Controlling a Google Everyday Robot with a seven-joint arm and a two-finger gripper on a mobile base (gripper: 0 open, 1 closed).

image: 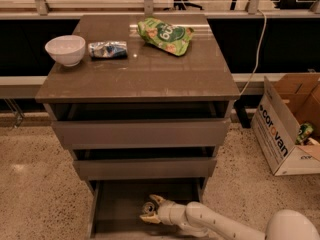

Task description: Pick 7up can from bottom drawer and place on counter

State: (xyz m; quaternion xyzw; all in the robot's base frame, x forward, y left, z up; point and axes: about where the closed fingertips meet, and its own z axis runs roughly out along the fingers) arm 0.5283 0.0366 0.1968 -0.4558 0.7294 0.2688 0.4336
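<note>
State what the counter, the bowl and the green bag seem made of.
The counter looks like polished stone or laminate: it mirrors light. The bowl: glossy white ceramic, possibly plastic. The green bag: crinkled plastic film. The pincer is in the bottom drawer.

7up can (148,207) sits in the pulled-out bottom drawer (117,206), silver end showing, tool (150,208) right at it, below the glossy counter (140,76).
</note>
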